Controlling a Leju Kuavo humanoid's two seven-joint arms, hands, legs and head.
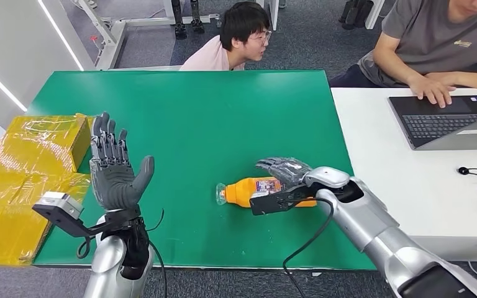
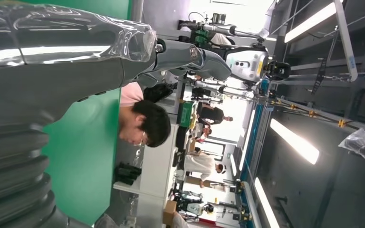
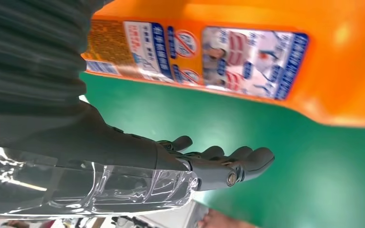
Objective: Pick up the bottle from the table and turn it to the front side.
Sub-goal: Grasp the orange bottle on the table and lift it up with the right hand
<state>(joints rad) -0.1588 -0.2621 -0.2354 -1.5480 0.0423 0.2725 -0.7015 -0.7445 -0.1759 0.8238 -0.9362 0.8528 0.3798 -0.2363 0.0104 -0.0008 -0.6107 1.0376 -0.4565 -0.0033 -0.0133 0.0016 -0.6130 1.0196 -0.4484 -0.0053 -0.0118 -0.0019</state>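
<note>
An orange bottle (image 1: 247,190) lies on its side on the green table (image 1: 223,112), its clear cap end pointing to my left. A printed label with blue edges faces up (image 3: 247,57). My right hand (image 1: 284,169) reaches over the bottle's body, its fingers stretched past the far side. In the right wrist view the right hand (image 3: 209,166) has its fingers extended, with a strip of green table between them and the bottle. My left hand (image 1: 115,171) is raised over the table's left front, palm up, fingers spread, holding nothing; its grey cover (image 2: 76,52) also shows in the left wrist view.
Yellow wrapped boxes (image 1: 31,167) lie at the table's left edge, close to my left arm. A white table (image 1: 397,186) adjoins on the right with a laptop (image 1: 447,121) and cables. One person (image 1: 236,37) leans at the far edge; another (image 1: 435,43) sits typing at the laptop.
</note>
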